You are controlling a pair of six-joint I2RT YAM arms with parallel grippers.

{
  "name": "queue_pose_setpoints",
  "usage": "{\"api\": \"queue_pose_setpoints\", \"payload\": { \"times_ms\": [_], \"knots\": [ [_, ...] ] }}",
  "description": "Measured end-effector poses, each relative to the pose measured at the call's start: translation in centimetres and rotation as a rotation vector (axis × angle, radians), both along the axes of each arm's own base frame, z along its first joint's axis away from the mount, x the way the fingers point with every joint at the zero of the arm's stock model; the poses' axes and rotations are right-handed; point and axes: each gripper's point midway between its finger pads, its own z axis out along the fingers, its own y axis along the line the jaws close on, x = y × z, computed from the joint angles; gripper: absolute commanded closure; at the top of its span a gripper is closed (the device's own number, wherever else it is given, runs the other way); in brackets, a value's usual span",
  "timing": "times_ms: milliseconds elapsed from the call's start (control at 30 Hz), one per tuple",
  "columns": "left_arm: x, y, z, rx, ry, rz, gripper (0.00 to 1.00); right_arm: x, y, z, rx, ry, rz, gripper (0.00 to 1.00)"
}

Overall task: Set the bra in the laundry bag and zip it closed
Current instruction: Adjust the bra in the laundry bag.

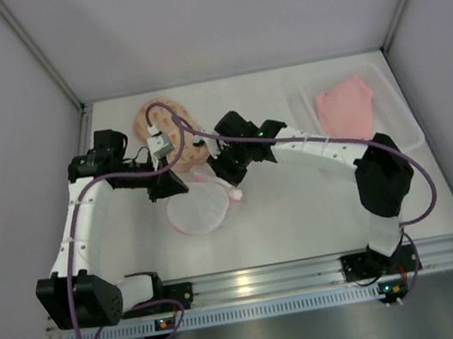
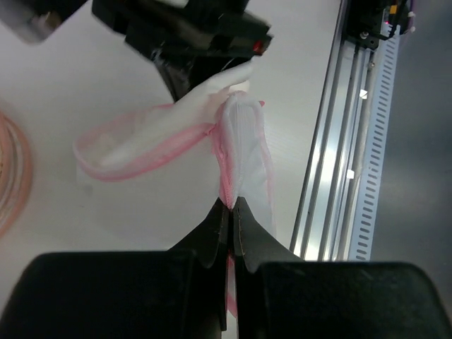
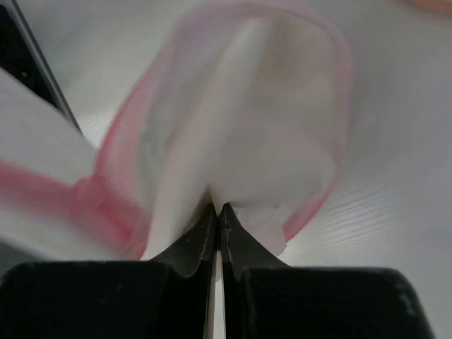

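Top view: the bra point(image 1: 345, 108) lies in the clear tray point(image 1: 305, 92) at 2 o'clock; the laundry bag point(image 1: 146, 119) is the mesh pouch in the grippers.
Left wrist: the left end effector point(image 2: 232, 205) is clamped on the mesh pouch point(image 2: 141, 141).
Right wrist: the right end effector point(image 3: 217, 208) pinches it too.

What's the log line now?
left gripper: shut on pouch | right gripper: shut on pouch | bra: in tray | bag: in both grippers
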Motion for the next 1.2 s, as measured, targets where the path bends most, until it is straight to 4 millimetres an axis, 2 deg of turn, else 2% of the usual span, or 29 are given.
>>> {"api": "queue_pose_setpoints", "payload": {
  "times_ms": [133, 300, 333, 367, 433, 467, 567, 667, 733, 767, 867, 933, 1067, 1133, 1200],
  "knots": [
    [-0.8, -0.8, 0.8, -0.031, 0.006, -0.026, 1.0, 0.9, 0.9, -3.6, -0.038, 0.034, -0.025, 1.0],
    [-1.1, -1.1, 2.0, -0.054, -0.017, -0.037, 1.0, 1.2, 1.9, -5.1, -0.036, 0.052, -0.042, 1.0],
    [-1.2, -1.2, 2.2, -0.056, -0.028, -0.038, 1.0, 1.1, 2.1, -5.3, -0.029, 0.057, -0.042, 0.96],
    [-1.3, -1.2, 2.5, -0.057, -0.041, -0.039, 1.0, 0.8, 2.3, -5.4, -0.024, 0.069, -0.039, 0.88],
    [-1.6, -1.1, 2.9, -0.055, -0.062, -0.038, 1.0, 0.3, 2.6, -5.2, -0.009, 0.092, -0.033, 0.77],
    [-1.8, -1.0, 3.1, -0.052, -0.075, -0.038, 1.0, 0.1, 2.9, -4.9, 0.01, 0.105, -0.029, 0.59],
    [-2.4, -0.8, 3.3, -0.036, -0.127, -0.043, 1.0, 0.1, 2.9, -3.8, 0.051, 0.13, -0.024, 0.51],
    [-2.8, -0.5, 3.1, -0.013, -0.179, -0.061, 1.0, 0.7, 1.2, -1.0, 0.094, 0.116, -0.038, 0.5],
    [-2.4, -0.5, 2.7, -0.007, -0.186, -0.077, 1.0, 1.9, -0.3, 1.7, 0.139, 0.072, -0.057, 0.43],
    [-2.1, -0.5, 2.5, -0.007, -0.178, -0.083, 1.0, 2.8, -1.5, 3.4, 0.163, 0.04, -0.074, 0.37],
    [-0.4, -1.1, 2.0, -0.013, -0.141, -0.116, 1.0, 4.2, -4.2, 6.6, 0.205, -0.024, -0.109, 0.24],
    [1.4, -1.9, 1.8, -0.012, -0.133, -0.152, 1.0, 5.1, -6.0, 7.9, 0.217, -0.049, -0.142, 0.25],
    [3.9, -4.6, 1.9, -0.016, -0.163, -0.261, 1.0, 7.3, -9.7, 8.5, 0.213, -0.055, -0.23, 0.3],
    [4.5, -5.8, 2.3, -0.02, -0.214, -0.312, 1.0, 8.9, -12.3, 7.7, 0.192, -0.04, -0.299, 0.34],
    [4.3, -6.1, 2.5, -0.012, -0.263, -0.344, 1.0, 10.3, -14.9, 6.4, 0.167, -0.019, -0.364, 0.37]
  ]
}}
